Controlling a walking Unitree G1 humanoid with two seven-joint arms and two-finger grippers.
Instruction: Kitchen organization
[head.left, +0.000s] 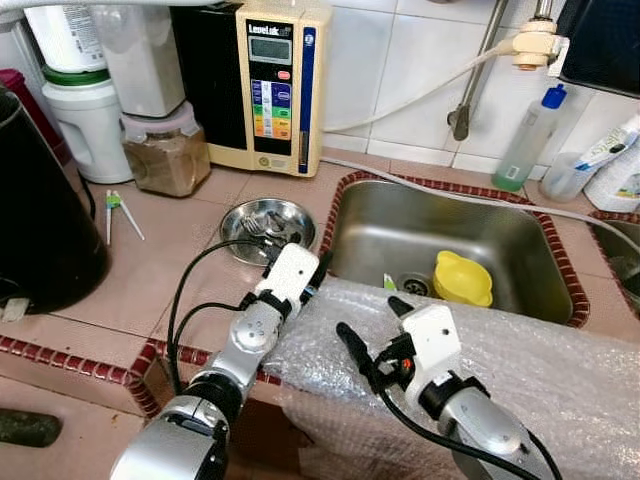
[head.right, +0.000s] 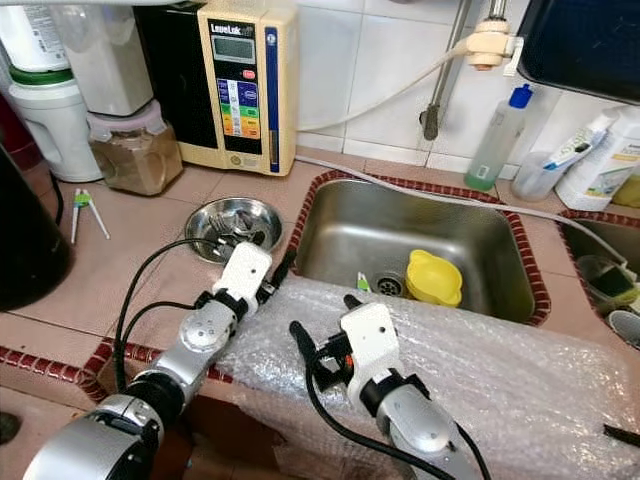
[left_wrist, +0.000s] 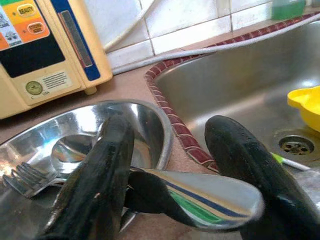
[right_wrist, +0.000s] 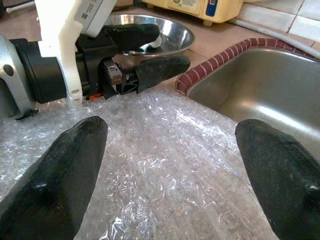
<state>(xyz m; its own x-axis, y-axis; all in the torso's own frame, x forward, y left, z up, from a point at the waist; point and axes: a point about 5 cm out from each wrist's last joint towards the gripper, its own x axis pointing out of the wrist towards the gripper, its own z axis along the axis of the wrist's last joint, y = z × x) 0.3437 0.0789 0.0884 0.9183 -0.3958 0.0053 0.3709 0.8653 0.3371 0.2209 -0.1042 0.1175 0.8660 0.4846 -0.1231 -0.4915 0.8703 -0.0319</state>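
Observation:
A steel bowl (head.left: 292, 214) sits on the tiled counter just left of the sink (head.left: 440, 235). It holds a fork (left_wrist: 25, 177) and a spoon (left_wrist: 210, 200) whose shiny handle sticks out over the rim. My left gripper (head.left: 296, 246) is low at the bowl's near edge, open, its fingers either side of that handle. My right gripper (head.left: 370, 315) hovers open over a sheet of bubble wrap (head.left: 560, 360) draped along the sink's front edge, with nothing between its fingers. A yellow cup (head.left: 462, 277) lies in the sink by the drain.
A cream water ioniser (head.left: 270, 85), a jar of brown powder (head.left: 165, 155) and white containers line the back wall. A black appliance (head.left: 40, 210) stands at the far left. A soap bottle (head.left: 530, 140) and other bottles stand behind the sink. A small green-and-white utensil (head.left: 115, 212) lies on the counter.

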